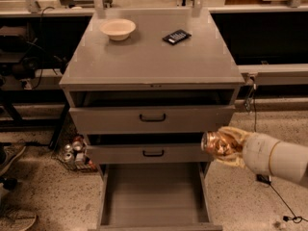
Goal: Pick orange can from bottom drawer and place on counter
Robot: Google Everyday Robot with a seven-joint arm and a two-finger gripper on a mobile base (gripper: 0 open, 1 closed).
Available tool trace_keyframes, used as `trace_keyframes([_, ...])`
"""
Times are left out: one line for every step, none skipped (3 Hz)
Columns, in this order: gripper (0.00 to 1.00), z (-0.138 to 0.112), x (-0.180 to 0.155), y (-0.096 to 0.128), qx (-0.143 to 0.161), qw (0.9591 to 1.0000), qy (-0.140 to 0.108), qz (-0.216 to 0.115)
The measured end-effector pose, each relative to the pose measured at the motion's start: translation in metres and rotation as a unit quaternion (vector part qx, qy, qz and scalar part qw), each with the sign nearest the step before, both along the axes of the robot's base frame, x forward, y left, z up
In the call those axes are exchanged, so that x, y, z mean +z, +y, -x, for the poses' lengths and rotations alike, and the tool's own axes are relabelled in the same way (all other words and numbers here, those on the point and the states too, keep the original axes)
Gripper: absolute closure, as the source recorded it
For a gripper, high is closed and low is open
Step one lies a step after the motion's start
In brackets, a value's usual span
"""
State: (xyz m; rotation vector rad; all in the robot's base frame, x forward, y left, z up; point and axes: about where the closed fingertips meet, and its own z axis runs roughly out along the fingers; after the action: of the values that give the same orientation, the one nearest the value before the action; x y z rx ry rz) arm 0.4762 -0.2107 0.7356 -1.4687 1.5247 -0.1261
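The orange can (pixel 215 144) is held on its side in my gripper (pixel 226 147), silvery end facing left. It hangs at the right end of the middle drawer front, above the right wall of the bottom drawer (pixel 153 192), which is pulled out with a bare floor. My cream arm reaches in from the lower right. The counter (pixel 154 57) lies above, well higher than the can.
A cream bowl (pixel 118 29) and a small black device (pixel 176 36) sit on the counter's back half. Two black-handled drawers (pixel 152 118) stand slightly open. Red-and-silver cans (pixel 73 151) lie in a wire basket to the left. A cable (pixel 274 196) trails on the floor at right.
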Motion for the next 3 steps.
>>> trace_keyframes([1.0,-0.021,0.076,-0.008,-0.009,0.9999,-0.003,0.012])
trace_keyframes([1.0,-0.021,0.076,-0.008,-0.009,0.9999,-0.003,0.012])
trace_keyframes([1.0,-0.05,0.111,0.003,0.033,0.9995,0.0,0.003])
